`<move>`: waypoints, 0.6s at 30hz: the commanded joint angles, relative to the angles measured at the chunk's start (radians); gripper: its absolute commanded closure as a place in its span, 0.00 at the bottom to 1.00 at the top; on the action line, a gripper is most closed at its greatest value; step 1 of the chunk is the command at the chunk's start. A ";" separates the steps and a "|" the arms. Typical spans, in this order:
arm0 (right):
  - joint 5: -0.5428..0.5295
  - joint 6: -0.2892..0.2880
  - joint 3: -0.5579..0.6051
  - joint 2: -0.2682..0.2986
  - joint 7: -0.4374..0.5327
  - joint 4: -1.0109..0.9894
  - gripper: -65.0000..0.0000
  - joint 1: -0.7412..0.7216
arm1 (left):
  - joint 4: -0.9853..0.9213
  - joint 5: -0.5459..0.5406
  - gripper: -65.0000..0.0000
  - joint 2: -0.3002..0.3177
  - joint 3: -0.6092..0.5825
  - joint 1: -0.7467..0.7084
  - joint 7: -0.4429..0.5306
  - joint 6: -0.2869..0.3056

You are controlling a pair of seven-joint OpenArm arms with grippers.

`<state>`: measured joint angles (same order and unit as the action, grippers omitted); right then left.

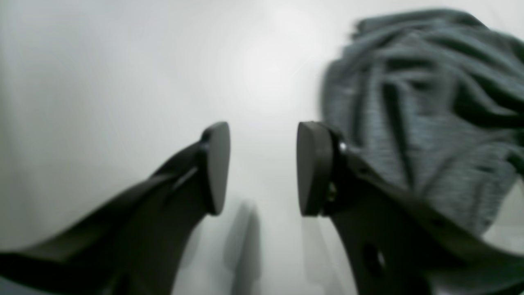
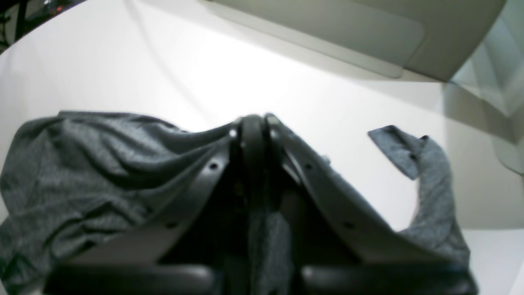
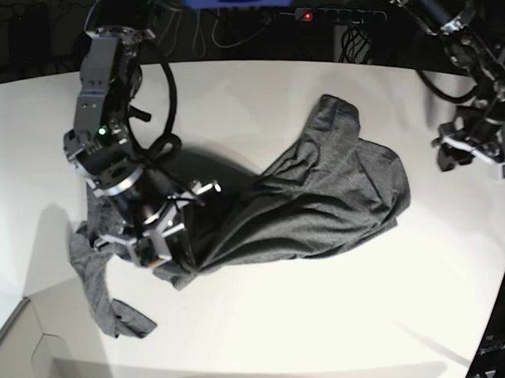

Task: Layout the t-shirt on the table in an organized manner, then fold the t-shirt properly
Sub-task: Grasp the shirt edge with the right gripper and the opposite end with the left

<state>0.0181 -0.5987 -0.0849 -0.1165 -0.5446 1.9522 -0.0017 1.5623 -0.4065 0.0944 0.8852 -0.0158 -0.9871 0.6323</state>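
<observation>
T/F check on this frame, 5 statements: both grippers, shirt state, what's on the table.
1. The right gripper is shut on the t-shirt. True: its jaws are together with grey cloth pinched between them.
2. The left gripper holds the shirt too. False: its jaws stand apart with nothing between them, beside the cloth.
3. The t-shirt lies flat and smooth on the table. False: it is bunched and wrinkled, with one part trailing toward the table's edge.
4. The t-shirt is the only cloth on the white table. True.
5. In the base view, the left gripper is over the middle of the shirt. False: it is off to the side, clear of the cloth.
</observation>
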 commanded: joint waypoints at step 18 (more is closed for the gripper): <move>-0.017 -0.002 -0.002 0.053 0.018 0.017 1.00 0.013 | 0.283 -0.007 0.34 -0.117 -0.369 -0.252 0.014 0.005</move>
<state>0.0181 -0.5987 -0.0887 -0.0662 -0.5571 1.9522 0.0280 1.8294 -0.4004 -0.0307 0.5148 -0.2729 -0.9916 0.6392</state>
